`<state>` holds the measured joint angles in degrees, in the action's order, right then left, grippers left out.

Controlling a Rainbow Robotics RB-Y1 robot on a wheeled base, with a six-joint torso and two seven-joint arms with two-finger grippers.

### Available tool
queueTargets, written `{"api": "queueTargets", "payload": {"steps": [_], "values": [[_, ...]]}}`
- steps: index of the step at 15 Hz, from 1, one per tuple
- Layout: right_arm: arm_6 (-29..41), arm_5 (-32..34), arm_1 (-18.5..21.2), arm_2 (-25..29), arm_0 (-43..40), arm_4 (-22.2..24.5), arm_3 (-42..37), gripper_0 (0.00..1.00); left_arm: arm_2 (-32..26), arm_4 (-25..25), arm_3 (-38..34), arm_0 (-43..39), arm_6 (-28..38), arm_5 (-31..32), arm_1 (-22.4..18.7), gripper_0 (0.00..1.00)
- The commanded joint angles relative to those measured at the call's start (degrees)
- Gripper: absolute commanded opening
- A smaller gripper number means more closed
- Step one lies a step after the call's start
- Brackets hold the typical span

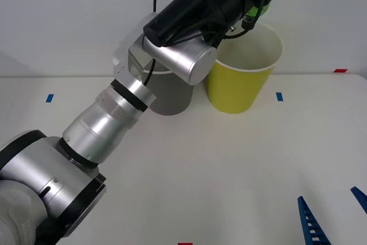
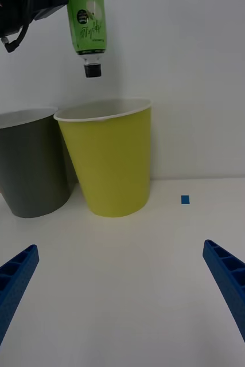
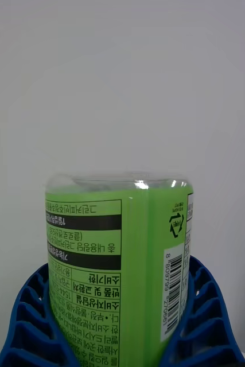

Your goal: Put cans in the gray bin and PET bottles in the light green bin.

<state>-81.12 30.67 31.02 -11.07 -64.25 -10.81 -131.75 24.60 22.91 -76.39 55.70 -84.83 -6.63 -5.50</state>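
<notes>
A robot test lab: bare white tabletop [image 1: 229, 164] against a blank white wall [image 1: 69, 21], with blue tape markers [image 1: 279, 96] at three and nine o'clock.

There is one PET bottle [image 2: 88, 31], green-labelled with a black cap. There are two round bins: one gray bin [image 2: 24, 163] and one light green bin [image 2: 111, 157]. Two small blue tape marks [image 1: 279, 96] lie on the white table [image 1: 229, 170], and two red ones. Two grippers are counted, the left gripper [image 3: 119, 321] and the right gripper [image 2: 122, 298].
</notes>
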Motion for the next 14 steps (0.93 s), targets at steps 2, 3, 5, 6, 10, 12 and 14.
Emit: {"api": "queueTargets", "payload": {"steps": [2, 3, 5, 6, 10, 12, 14], "values": [[0.00, 0.00, 0.00, 0.00, 0.00, 0.00, 0.00, 1.00, 0.01, -0.77, 2.47, 0.03, -0.08, 3.29, 0.67, 0.00], [0.00, 0.00, 0.00, 0.00, 0.00, 0.00, 0.00, 1.00, 0.27, -0.77, 4.84, 0.03, -0.08, 6.72, 1.55, 0.00], [0.00, 0.00, 0.00, 0.00, 0.00, 0.00, 0.00, 1.00, 0.27, -0.68, 5.28, 0.03, 0.10, 7.42, 1.90, 0.00], [0.00, 0.00, 0.00, 0.00, 0.00, 0.00, 0.00, 1.00, 0.27, -0.33, 5.28, 0.03, 0.10, 7.33, 1.72, 0.00], [0.00, 0.00, 0.00, 0.00, 0.00, 0.00, 0.00, 1.00, 0.27, -0.15, 5.28, 0.03, 0.36, 7.15, 1.55, 1.00], [0.00, 0.00, 0.00, 0.00, 0.00, 0.00, 0.00, 1.00, 0.27, -0.06, 5.28, 0.03, 0.28, 7.07, 1.20, 1.00], [0.00, 0.00, 0.00, 0.00, 0.00, 0.00, 0.00, 1.00, 0.27, -0.50, 5.20, 0.03, 0.19, 7.07, 0.67, 1.00]]}}
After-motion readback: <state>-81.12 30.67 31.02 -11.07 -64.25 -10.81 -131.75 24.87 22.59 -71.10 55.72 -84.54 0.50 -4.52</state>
